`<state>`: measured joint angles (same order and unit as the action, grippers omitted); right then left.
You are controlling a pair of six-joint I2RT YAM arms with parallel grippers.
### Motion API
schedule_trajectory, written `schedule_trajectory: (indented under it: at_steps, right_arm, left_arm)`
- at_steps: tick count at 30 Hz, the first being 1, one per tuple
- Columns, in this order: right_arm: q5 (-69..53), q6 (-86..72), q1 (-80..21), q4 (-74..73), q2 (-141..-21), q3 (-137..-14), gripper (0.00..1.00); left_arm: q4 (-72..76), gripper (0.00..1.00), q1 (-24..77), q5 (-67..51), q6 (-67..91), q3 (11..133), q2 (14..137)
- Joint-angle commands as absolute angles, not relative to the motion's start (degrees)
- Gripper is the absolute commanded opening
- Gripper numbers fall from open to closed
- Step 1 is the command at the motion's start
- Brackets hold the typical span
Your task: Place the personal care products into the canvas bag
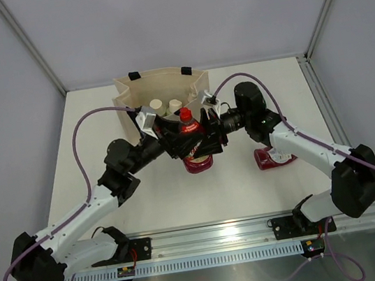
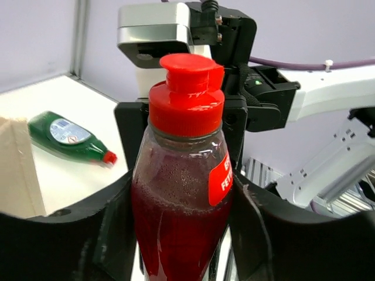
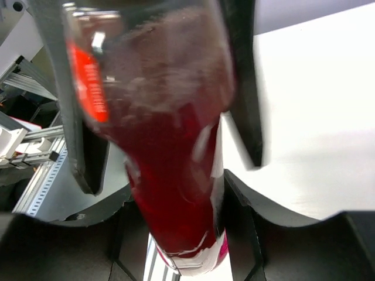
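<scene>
A red squeeze bottle (image 1: 198, 161) with a red cap is held upright in the air just in front of the canvas bag (image 1: 124, 93). My left gripper (image 1: 175, 139) is opening around the body of the bottle (image 2: 181, 222); its fingers (image 2: 111, 234) are letting go. My right gripper (image 1: 209, 134) faces it from the other side, jaws closed on the lower part of the bottle (image 3: 176, 175) with a finger against each side. Two cream caps (image 1: 166, 105) show inside the bag. A second red bottle (image 1: 273, 159) lies under my right arm. A dark green bottle (image 2: 67, 137) lies on the table.
The bag stands at the back centre of the white table (image 1: 93, 169), and its beige wall (image 2: 14, 170) shows at the left of the left wrist view. A metal rail (image 1: 216, 238) runs along the near edge. Grey walls close in the back and sides.
</scene>
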<state>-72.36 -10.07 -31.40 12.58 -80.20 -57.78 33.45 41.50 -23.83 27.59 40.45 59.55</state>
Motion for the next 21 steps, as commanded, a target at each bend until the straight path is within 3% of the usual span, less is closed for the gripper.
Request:
schedule_trajectory:
  at_steps: [1, 4, 5, 12, 15, 21]
  right_arm:
    - [-75.06, -5.90, -31.90, 4.77, -77.87, -64.94, 0.00]
    - [-74.45, -3.78, -31.82, 1.42, -77.43, -68.46, 0.00]
    - [-74.18, -3.61, -31.82, 0.97, -77.52, -69.25, 0.00]
    - [-68.74, -0.35, -29.97, -7.11, -81.29, -82.15, 0.00]
    - [-62.60, 2.19, -29.00, -9.57, -85.50, -89.87, 0.00]
    - [-43.80, 7.97, -29.53, -18.34, -101.93, -113.84, 0.00]
  left_arm:
    - [35.45, 0.68, 40.43, -18.90, 23.91, 47.19, 55.55]
    - [27.82, 0.95, 39.03, -15.92, 20.75, 51.40, 53.01]
    - [24.82, 0.99, 38.68, -14.69, 19.44, 52.98, 52.39]
    - [1.51, 0.99, 36.39, -2.47, 8.01, 63.11, 48.70]
    - [-3.42, 0.99, 36.30, 5.61, 5.29, 61.09, 45.01]
    - [-11.67, 0.99, 36.39, 7.12, 7.63, 51.87, 34.12]
